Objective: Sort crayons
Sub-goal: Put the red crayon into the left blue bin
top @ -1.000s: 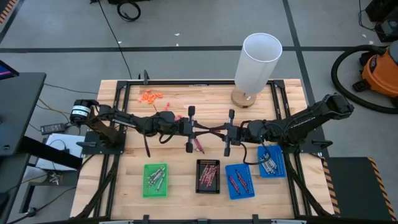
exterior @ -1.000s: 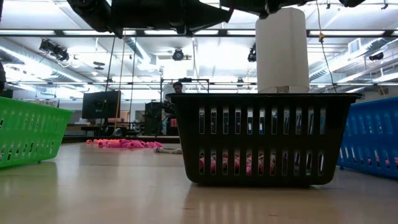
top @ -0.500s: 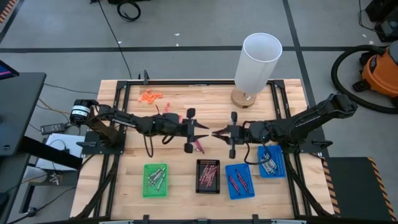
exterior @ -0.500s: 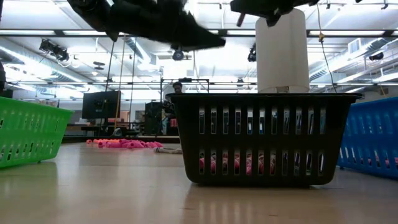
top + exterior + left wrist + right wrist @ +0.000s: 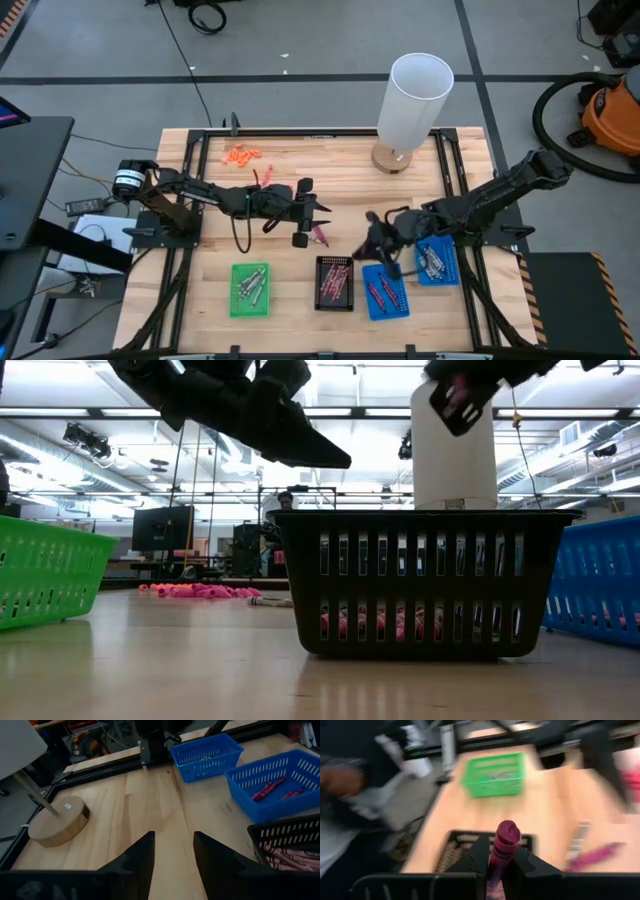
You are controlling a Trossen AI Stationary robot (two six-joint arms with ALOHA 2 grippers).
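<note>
Seen only from the right wrist: one maroon-purple crayon point(image 5: 504, 851), round-tipped and paper-wrapped, pinched upright between the right tool's point(image 5: 496, 857) narrow dark fingers, above the black basket point(image 5: 455, 840). From overhead, same right tool point(image 5: 381, 240) hangs between the black basket point(image 5: 335, 283) and the near blue basket point(image 5: 386, 291), crayon too small to tell there. Left tool point(image 5: 318, 211) just beyond the black basket, fingers partly open with nothing between them; left wrist confirms the bare gap over pale wood-grain tabletop point(image 5: 165, 805). Baskets all slotted plastic, rectangular: green basket point(image 5: 250, 289) left of the black one holding silvery sticks, black one holding pinkish-red sticks point(image 5: 334, 279), near blue one holding a few dark red sticks point(image 5: 379, 291), far blue basket point(image 5: 437, 261) holding greyish ones. Loose pink stick point(image 5: 320, 235) on the tabletop just beyond the black basket. Tall white cylinder point(image 5: 414, 98) on a round wooden base point(image 5: 56, 820), well beyond the black basket. Low view adds only the black basket's slotted wall point(image 5: 420, 582) with pink showing through.
</note>
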